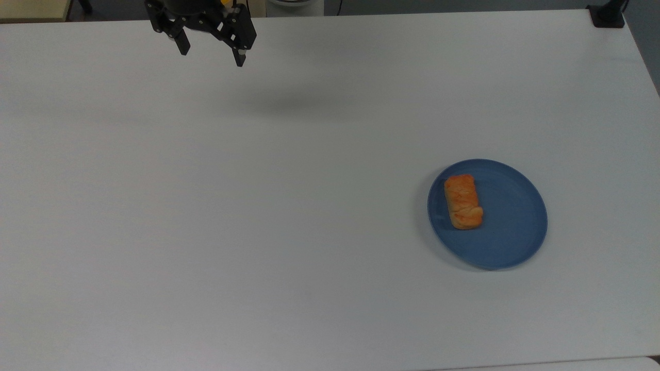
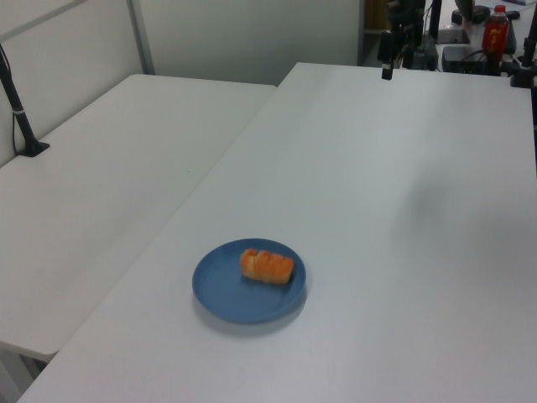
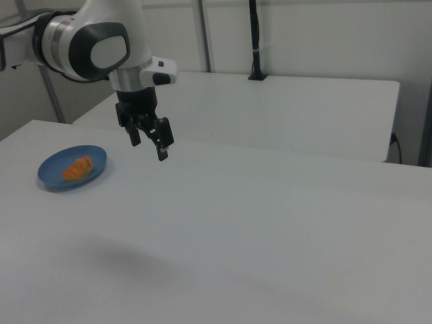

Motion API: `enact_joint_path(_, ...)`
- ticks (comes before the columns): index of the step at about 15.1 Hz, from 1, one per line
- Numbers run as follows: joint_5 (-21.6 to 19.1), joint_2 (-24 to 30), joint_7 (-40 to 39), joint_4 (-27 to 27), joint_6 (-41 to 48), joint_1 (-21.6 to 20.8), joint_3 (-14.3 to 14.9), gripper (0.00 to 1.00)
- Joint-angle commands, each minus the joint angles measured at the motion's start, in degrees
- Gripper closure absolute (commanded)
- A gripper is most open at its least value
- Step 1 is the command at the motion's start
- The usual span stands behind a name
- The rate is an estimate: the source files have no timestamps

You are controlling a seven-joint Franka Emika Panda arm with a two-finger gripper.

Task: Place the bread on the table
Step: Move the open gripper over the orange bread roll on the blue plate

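Bread looks light & soft (crust likely crushable): pinch gently across its paler long sides. Hand released, holding nothing, well apart.

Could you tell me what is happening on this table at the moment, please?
A robot arm is set to move the bread off the blue plate and onto the table, but nothing has been picked up yet. The bread lies on the plate, towards the top view's left side of it. The gripper hangs open and empty above the far part of the table, well away from the plate, with nothing between its fingers.
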State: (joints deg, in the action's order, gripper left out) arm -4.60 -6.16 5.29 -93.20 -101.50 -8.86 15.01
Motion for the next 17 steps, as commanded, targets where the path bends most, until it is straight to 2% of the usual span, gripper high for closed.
enact_joint_path(1,-1.1,1.8,-1.0,-1.4,1.0,0.2,0.1,0.00)
enact_joint_path(8,-1.6,1.9,-0.5,0.3,0.9,-0.5,-1.1,0.00)
enact_joint_path(11,-2.0,2.0,1.8,1.4,0.3,-0.5,-7.5,0.00)
enact_joint_path(13,-2.2,1.2,5.8,2.0,-0.8,-0.9,-10.3,0.00)
enact_joint_path(14,-3.4,-0.2,6.7,4.8,-2.5,-1.2,-12.3,0.00)
enact_joint_path(17,-8.5,-6.6,10.2,11.5,-5.6,-4.8,-12.6,0.00)
